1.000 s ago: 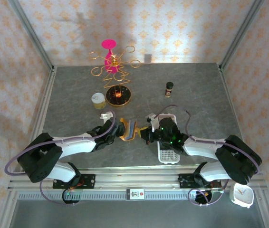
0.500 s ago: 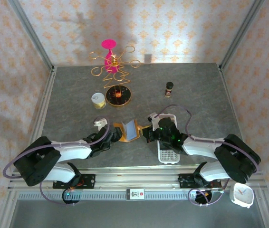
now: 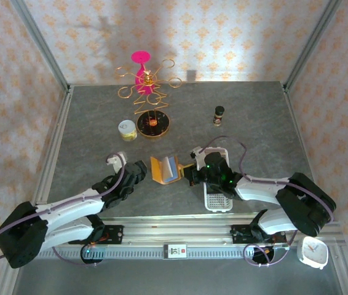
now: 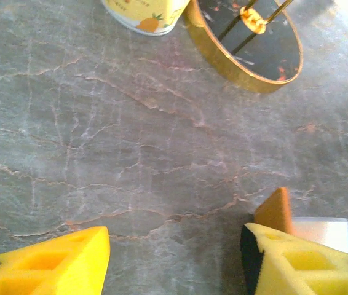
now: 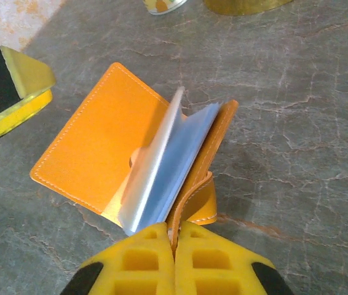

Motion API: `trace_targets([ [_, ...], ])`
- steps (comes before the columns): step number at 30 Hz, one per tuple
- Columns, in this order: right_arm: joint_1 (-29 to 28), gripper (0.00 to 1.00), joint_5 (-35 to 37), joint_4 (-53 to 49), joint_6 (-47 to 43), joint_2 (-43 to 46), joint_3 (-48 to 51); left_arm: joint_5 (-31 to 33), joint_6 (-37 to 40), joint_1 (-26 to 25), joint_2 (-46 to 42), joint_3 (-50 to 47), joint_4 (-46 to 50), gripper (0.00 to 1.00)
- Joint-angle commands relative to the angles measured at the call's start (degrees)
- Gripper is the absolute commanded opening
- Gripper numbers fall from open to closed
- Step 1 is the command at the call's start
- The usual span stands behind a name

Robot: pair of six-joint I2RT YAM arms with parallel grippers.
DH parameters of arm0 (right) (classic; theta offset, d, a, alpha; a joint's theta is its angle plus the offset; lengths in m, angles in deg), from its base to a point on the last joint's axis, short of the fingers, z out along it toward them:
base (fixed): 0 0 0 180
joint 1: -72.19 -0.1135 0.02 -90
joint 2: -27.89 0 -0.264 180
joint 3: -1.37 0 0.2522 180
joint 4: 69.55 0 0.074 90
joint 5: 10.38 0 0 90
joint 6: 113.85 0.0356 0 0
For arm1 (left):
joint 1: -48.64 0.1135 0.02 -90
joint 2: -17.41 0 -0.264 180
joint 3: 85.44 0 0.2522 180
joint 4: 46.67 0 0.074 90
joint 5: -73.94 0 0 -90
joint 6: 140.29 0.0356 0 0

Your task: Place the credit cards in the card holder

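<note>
The orange card holder (image 3: 159, 169) is held open by my right gripper, between my two arms. Pale bluish plastic sleeves (image 5: 168, 158) stand on edge inside it, against its right flap. My right gripper (image 5: 175, 236) is shut on the near edge of that flap, beside the small closing tab. In the top view the right gripper (image 3: 190, 174) sits at the holder's right side. My left gripper (image 3: 137, 170) is a short way left of the holder, open, with bare table between its fingers. In the left wrist view the left gripper (image 4: 174, 249) has a corner of the card holder (image 4: 275, 212) just beyond its right finger.
A white slotted tray (image 3: 217, 200) lies under my right arm. Behind the holder stand a yellow can (image 3: 126, 129), a gold wire stand (image 3: 151, 120) with a pink object behind it, and a small dark bottle (image 3: 219, 114). A white clock (image 3: 313, 252) sits off the table's front right.
My left gripper has let go at the card holder, opened and drawn back to the left. My right gripper has kept its hold.
</note>
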Motion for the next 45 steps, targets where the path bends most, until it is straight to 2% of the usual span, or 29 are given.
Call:
trace_targets([
  [1, 0.0, 0.00, -1.9, 3.3, -0.7, 2.4, 0.3, -0.9, 2.9, 0.2, -2.2, 4.7, 2.3, 0.52],
  [3, 0.0, 0.00, -2.3, 3.6, -0.8, 3.0, 0.6, -4.5, 4.5, 0.2, -2.6, 7.0, 1.1, 0.46],
  [9, 0.0, 0.00, -3.0, 4.0, -0.6, 3.7, 1.0, -16.5, 6.4, 0.0, 1.1, 12.0, -3.7, 0.41],
  [14, 0.0, 0.00, -2.9, 3.6, -0.8, 3.5, 0.8, -20.9, 7.6, -0.4, 7.9, 14.4, -6.0, 0.39],
  [20, 0.0, 0.00, -2.7, 3.3, -0.9, 3.5, 0.7, -21.2, 9.0, -0.4, 15.3, 17.2, -7.1, 0.35],
  [31, 0.0, 0.00, -0.2, 2.0, -1.4, 3.4, 0.4, -20.9, 9.6, 0.6, 26.8, 16.8, -8.9, 0.30],
  [32, 0.0, 0.00, 1.0, 1.7, -1.4, 3.4, 0.3, -20.9, 9.5, 0.9, 27.5, 16.7, -8.4, 0.26],
  [34, 0.0, 0.00, 2.9, 1.1, -1.5, 3.2, 0.2, -18.8, 9.6, 1.2, 28.0, 15.8, -7.8, 0.19],
  [41, 0.0, 0.00, 9.9, -1.4, -2.2, -0.1, -1.3, -16.4, 9.4, 1.2, 26.6, 9.7, -8.7, 0.18],
  [45, 0.0, 0.01, 10.6, -1.9, -1.7, -0.9, -2.2, -15.9, 9.2, 1.5, 25.3, 6.4, -11.1, 0.18],
])
